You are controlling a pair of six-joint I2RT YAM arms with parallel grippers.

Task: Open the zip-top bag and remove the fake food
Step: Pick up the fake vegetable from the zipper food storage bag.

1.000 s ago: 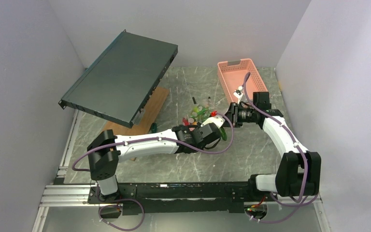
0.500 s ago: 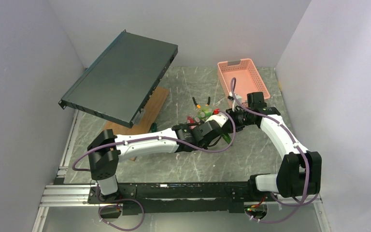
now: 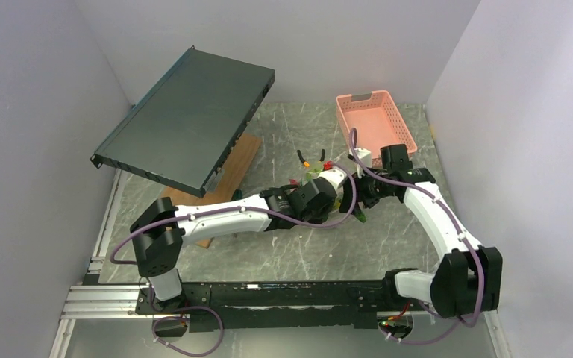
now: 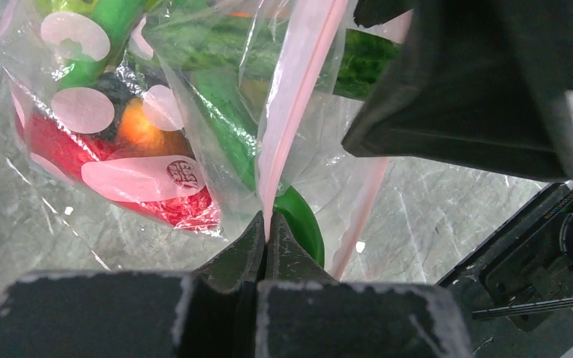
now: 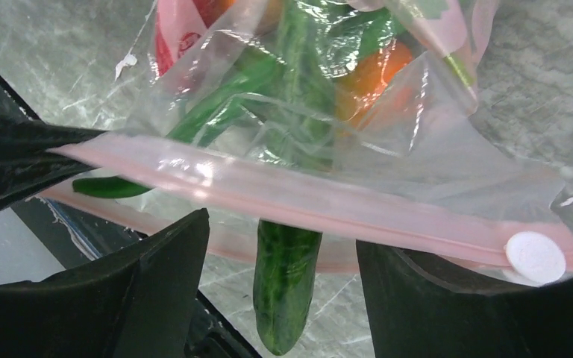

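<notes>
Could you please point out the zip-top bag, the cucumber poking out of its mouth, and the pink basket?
zip-top bag (image 5: 306,195): right wrist view, on the pale pink zip strip.
cucumber (image 5: 285,292): right wrist view, on its dark green end below the strip.
pink basket (image 3: 363,96): top external view, on its far rim.

Zip-top bag (image 5: 448,160): clear, whitish oval spots
Zip strip (image 5: 306,195): pale pink
Cucumber (image 5: 287,283): dark green, mottled
Red piece (image 4: 45,142): bright red
Orange piece (image 4: 136,128): orange
Basket (image 3: 373,127): salmon pink
Table (image 3: 283,253): grey marble, pale veins
Panel (image 3: 186,119): dark teal-grey
Board (image 3: 242,153): light brown wood
Left arm (image 3: 216,216): white, black joints
Cables (image 3: 123,250): purple
</notes>
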